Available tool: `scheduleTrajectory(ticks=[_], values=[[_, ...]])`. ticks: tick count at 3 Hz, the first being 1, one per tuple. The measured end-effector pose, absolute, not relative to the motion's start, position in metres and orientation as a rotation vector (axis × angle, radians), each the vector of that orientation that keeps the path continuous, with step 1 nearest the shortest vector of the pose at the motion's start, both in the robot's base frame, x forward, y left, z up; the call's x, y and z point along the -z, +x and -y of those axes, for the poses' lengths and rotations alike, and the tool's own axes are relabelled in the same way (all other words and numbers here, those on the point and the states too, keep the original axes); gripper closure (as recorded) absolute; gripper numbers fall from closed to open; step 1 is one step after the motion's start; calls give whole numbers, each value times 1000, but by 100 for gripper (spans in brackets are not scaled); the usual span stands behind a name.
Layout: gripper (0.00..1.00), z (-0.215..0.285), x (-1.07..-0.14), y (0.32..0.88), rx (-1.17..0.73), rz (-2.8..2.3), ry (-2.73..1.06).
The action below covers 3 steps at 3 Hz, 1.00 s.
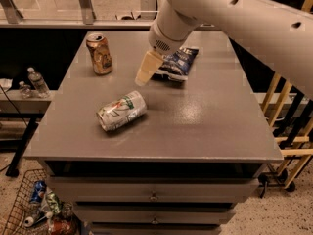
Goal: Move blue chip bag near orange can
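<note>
The blue chip bag (179,62) lies flat on the far middle of the grey table (205,126). The orange can (99,54) stands upright at the far left of the table, well apart from the bag. My gripper (145,71), pale cream, hangs from the big white arm (234,18) just left of the bag. It covers the bag's left edge and is low over the table. Whether it touches the bag is not visible.
A silver-white can with green and orange marks (121,111) lies on its side in the table's left middle. Drawers sit under the tabletop. A wire basket of bottles (34,209) is on the floor at lower left, and wooden frames (288,126) stand at right.
</note>
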<state>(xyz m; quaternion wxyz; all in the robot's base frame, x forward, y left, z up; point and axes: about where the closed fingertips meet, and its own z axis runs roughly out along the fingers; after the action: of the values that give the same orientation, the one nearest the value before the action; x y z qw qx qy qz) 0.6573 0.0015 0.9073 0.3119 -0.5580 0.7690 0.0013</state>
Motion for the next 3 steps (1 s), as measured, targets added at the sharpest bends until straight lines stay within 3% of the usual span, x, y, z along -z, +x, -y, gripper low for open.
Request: scheduleTrajectory(ticks=[3], values=[[0, 18, -873, 688, 18, -2098, -1415]])
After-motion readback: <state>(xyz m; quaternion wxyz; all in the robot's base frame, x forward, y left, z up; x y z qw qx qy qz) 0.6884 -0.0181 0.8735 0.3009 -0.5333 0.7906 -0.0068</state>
